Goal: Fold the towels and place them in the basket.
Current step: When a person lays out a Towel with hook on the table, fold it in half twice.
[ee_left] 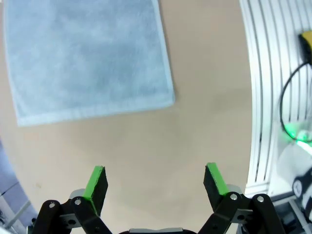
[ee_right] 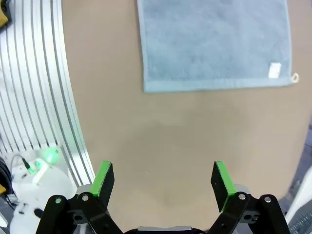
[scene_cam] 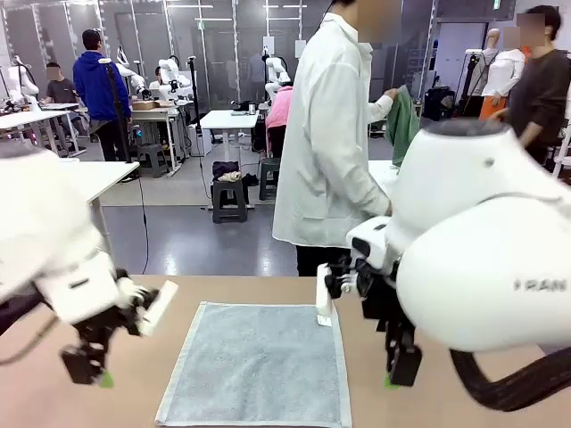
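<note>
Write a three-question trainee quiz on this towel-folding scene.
1. True or false: the towel lies flat on the table, with no gripper touching it.
2. The left gripper and right gripper are: A) both open and empty; B) both shut on the towel; C) one open, one shut.
3. Fill in: the person past the table holds a dark ____ cloth.
Key: 1 true; 2 A; 3 green.

- My right arm (scene_cam: 473, 223) — a big rounded white shell, grey letters "FRAN" on its side, a thick black cable (scene_cam: 504, 385) looping beneath.
- My left arm (scene_cam: 40, 241) is white too, and smooth.
- My left gripper (ee_left: 156, 181): black linkage fingers, silver pins, green pads (ee_left: 96, 181).
- My right gripper (ee_right: 163, 179) — same black, same green.
</note>
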